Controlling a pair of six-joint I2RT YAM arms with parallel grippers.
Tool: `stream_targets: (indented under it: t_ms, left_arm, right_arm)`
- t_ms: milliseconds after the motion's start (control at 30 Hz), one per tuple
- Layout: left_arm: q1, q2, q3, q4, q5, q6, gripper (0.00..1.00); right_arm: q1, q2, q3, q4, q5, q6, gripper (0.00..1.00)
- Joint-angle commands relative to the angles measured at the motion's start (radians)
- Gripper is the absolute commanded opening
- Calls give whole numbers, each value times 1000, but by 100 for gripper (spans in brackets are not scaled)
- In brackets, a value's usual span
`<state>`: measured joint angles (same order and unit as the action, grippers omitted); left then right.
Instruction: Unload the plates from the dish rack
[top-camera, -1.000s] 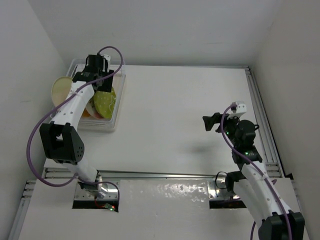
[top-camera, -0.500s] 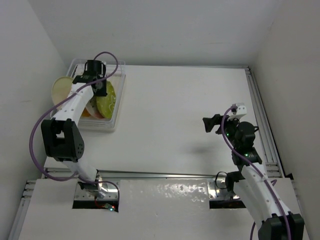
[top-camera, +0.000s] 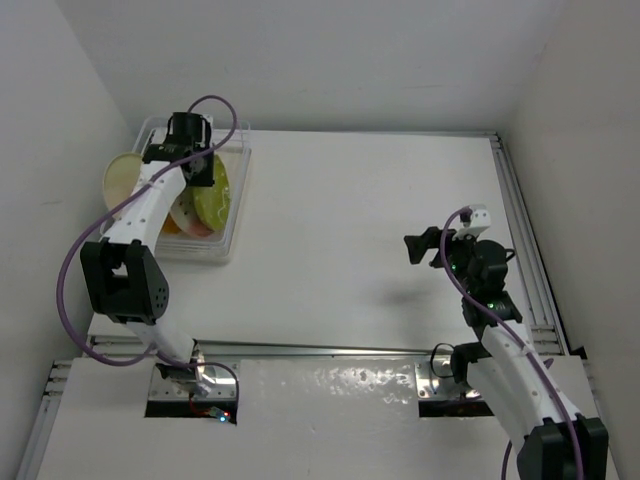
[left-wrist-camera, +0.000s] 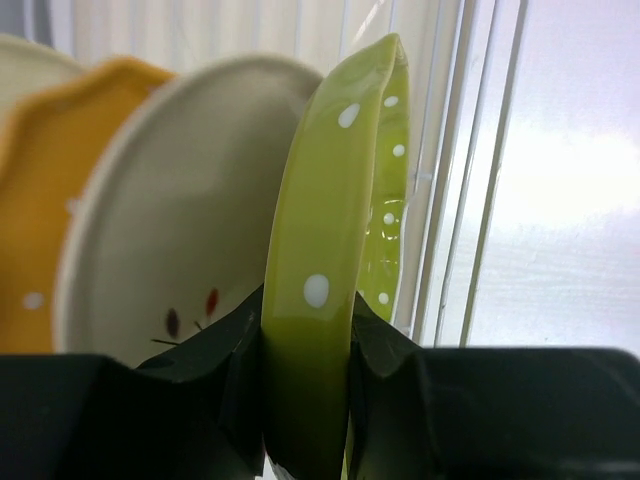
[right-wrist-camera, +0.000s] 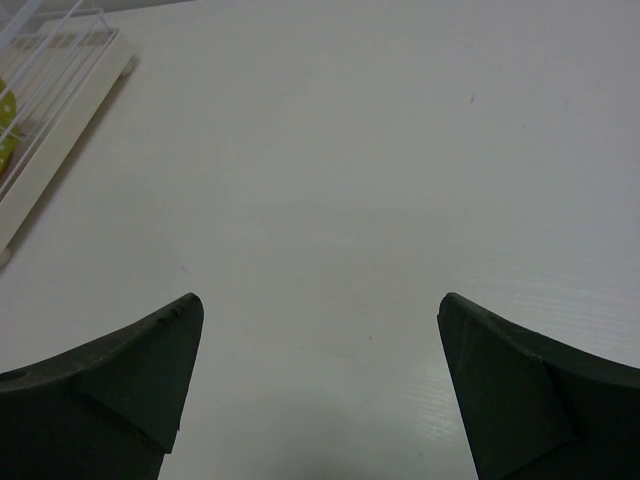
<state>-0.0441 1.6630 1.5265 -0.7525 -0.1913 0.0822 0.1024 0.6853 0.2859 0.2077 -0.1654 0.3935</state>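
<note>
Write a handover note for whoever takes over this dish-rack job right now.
Left gripper: shut on the rim of the green dotted plate, which stands in the dish rack.
Right gripper: open, holding nothing, above the table.
Cream plate, orange plate and white plate stand in the rack too.
Done: no plate is out yet.
Left: lift out the green one, set it down, then the other three.

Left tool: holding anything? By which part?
Yes: the left tool grips the green dotted plate by its rim, pinching both faces. The right tool holds nothing.
</note>
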Motion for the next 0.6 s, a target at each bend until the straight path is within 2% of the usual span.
stream_targets:
  t_ms: [0, 300, 433, 500, 567]
  left_arm:
    - [6, -74, 122, 165, -16, 13, 0]
    - [4, -83, 205, 185, 7, 57, 0]
    - [4, -69, 357, 151, 44, 45, 0]
    - [4, -57, 431, 118, 117, 34, 0]
    - [4, -57, 509, 91, 266, 19, 0]
  right_arm:
    - [6, 25, 64, 50, -17, -2, 99]
    - [6, 69, 122, 36, -65, -18, 99]
    - [6, 135, 253, -36, -158, -16, 99]
    - [6, 210, 332, -123, -251, 7, 99]
    - [6, 300, 452, -194, -360, 36, 99]
